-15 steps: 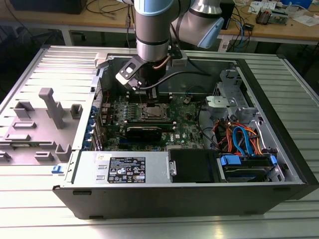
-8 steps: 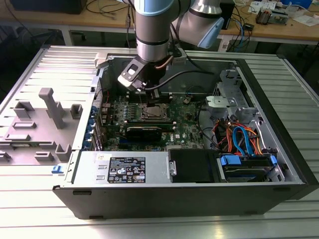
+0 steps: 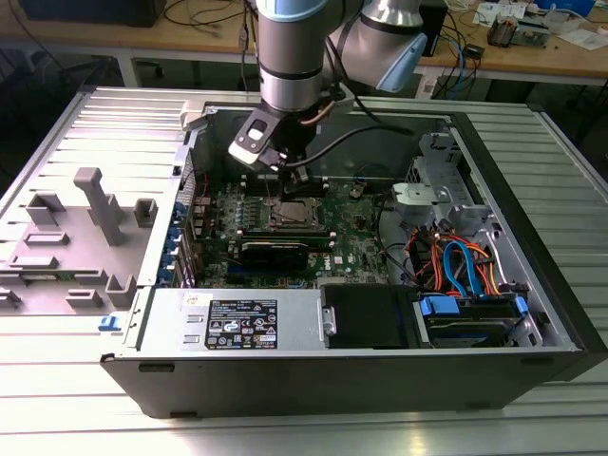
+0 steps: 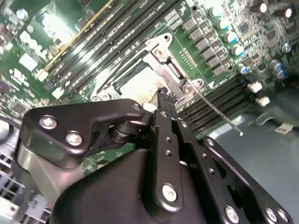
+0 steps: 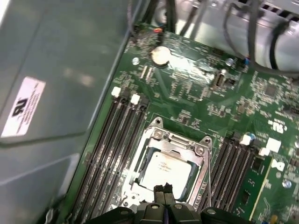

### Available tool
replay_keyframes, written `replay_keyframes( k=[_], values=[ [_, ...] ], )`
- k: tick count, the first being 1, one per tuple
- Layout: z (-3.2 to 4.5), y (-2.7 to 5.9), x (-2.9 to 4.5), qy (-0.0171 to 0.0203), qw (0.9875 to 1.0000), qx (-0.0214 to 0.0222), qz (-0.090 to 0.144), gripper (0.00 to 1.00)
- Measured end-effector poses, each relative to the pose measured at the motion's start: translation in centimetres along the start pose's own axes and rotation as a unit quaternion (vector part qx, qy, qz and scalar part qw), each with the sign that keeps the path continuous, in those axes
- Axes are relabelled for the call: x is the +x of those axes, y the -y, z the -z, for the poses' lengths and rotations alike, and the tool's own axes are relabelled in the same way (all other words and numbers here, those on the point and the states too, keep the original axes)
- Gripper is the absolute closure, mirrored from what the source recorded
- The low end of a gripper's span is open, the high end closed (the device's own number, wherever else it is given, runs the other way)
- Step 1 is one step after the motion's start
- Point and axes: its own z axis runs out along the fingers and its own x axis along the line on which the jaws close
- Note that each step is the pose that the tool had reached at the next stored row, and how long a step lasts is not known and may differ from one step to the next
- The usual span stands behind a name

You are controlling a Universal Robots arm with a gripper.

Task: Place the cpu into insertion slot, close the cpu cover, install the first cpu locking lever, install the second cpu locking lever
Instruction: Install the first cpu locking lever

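Starting far to the exterior view's left of the insertion slot (image 3: 290, 216), a cluster of grey plastic fixtures (image 3: 95, 204) stands on the slatted metal table (image 3: 57, 389). The slot sits on the green motherboard (image 3: 361, 233) inside an open computer case (image 3: 380, 380) lying on its side. The arm's gripper (image 3: 286, 183) is poised just above the slot. To the slot's right in that view run blue and orange cables (image 3: 465, 266), and behind it wooden benches (image 3: 570, 57) cross the room.

The first wrist view brings in closer detail. One cpu (image 5: 163, 170) is seated in the slot, and one cpu cover (image 5: 183, 141) lies flat around it, the chip's silver top showing through its window. The gripper's fingertips (image 5: 158, 191) are pressed together, holding nothing, just over the cover's near edge. One coin cell (image 5: 161, 55) and two white slot clips (image 5: 116, 92) lie beyond the slot.

The second wrist view adds one thin lever rod (image 4: 217, 112) sticking out from the slot's corner over the black memory slots (image 4: 219, 100).
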Motion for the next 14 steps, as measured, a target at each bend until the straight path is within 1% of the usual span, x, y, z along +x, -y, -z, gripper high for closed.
replay_keyframes(
  k=[1, 4, 5, 9, 10, 11, 14],
  values=[
    [0.0, 0.0, 0.0, -0.0002, 0.9999, 0.0001, 0.017, 0.89],
    [0.0, 0.0, 0.0, -0.0005, 0.9991, 0.0003, 0.043, 0.89],
    [0.0, 0.04, 0.01, -0.0005, 0.9989, 0.0003, 0.047, 0.89],
    [0.01, 0.81, 0.34, -0.0007, 0.9986, 0.0004, 0.052, 0.89],
    [0.01, 0.84, 0.36, -0.0008, 0.9981, 0.0004, 0.062, 0.89],
    [0.03, 0.86, 0.36, -0.001, 0.9972, 0.0005, 0.075, 0.89],
    [0.2, 0.85, 0.36, -0.0012, 0.9957, 0.0007, 0.092, 0.89]
  ],
)
